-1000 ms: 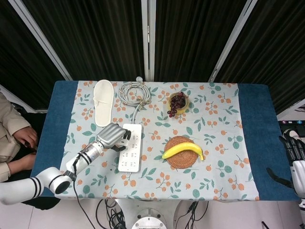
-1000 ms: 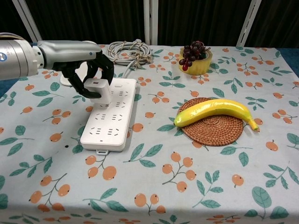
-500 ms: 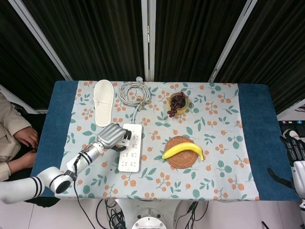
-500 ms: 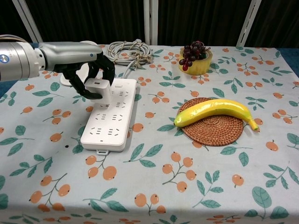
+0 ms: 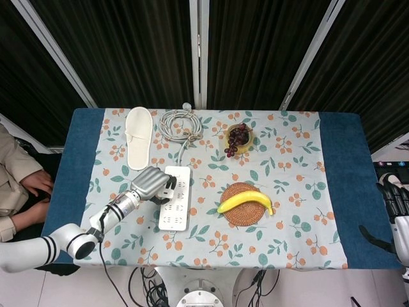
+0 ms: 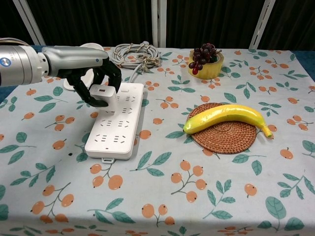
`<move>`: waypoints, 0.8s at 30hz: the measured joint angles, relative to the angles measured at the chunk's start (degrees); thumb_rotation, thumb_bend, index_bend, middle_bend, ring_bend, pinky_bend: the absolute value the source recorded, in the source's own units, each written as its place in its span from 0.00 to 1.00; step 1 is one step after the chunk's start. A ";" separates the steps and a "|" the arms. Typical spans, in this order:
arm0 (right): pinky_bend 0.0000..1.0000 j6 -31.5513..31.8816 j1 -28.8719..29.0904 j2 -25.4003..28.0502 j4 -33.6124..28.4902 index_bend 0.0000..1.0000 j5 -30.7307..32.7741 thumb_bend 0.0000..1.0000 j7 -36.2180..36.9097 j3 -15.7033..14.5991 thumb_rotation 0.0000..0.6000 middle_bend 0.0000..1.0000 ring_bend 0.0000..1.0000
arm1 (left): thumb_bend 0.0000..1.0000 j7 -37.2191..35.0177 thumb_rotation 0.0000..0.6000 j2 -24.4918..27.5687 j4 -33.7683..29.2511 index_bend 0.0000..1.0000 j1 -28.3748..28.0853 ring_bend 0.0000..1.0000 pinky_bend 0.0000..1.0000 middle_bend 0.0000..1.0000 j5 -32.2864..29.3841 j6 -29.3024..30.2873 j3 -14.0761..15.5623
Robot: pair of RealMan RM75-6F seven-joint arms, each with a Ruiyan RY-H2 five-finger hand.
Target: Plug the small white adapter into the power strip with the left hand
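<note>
Left hand [image 6: 96,81] has its fingers curled around the small white adapter [image 6: 105,96], poised over the power strip's [image 6: 117,120] upper-left sockets; recommend squaring the prongs, then pressing straight down.

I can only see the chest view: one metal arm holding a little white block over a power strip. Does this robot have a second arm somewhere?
Observer: Yes. The head view shows the right hand at the far right edge, out past the table and touching nothing on it.
Operator: What is the white shape behind the left hand that holds the adapter?
Observer: It is a white slipper, lying sole down beside the coiled cable.
Operator: Is anyone else nearby?
Observer: A person sits at the table's left end.
</note>
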 measured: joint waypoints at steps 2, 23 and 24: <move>0.00 -0.04 0.00 -0.01 0.05 0.00 -0.01 0.13 0.03 -0.01 1.00 0.00 0.00 | 0.32 -0.90 1.00 0.13 -0.12 0.67 -0.08 0.63 0.45 0.81 -0.19 -0.34 -0.06; 0.00 0.01 -0.18 -0.10 0.08 0.00 0.10 0.13 -0.11 0.03 1.00 0.00 0.00 | 0.33 -4.09 1.00 -1.55 3.44 0.68 -0.73 0.64 0.46 0.82 -1.39 -2.04 -0.08; 0.00 0.03 -0.20 -0.10 0.08 0.00 0.11 0.13 -0.12 0.03 1.00 0.00 0.00 | 0.33 -4.11 1.00 -1.71 3.61 0.68 -0.77 0.64 0.46 0.82 -1.33 -2.06 -0.06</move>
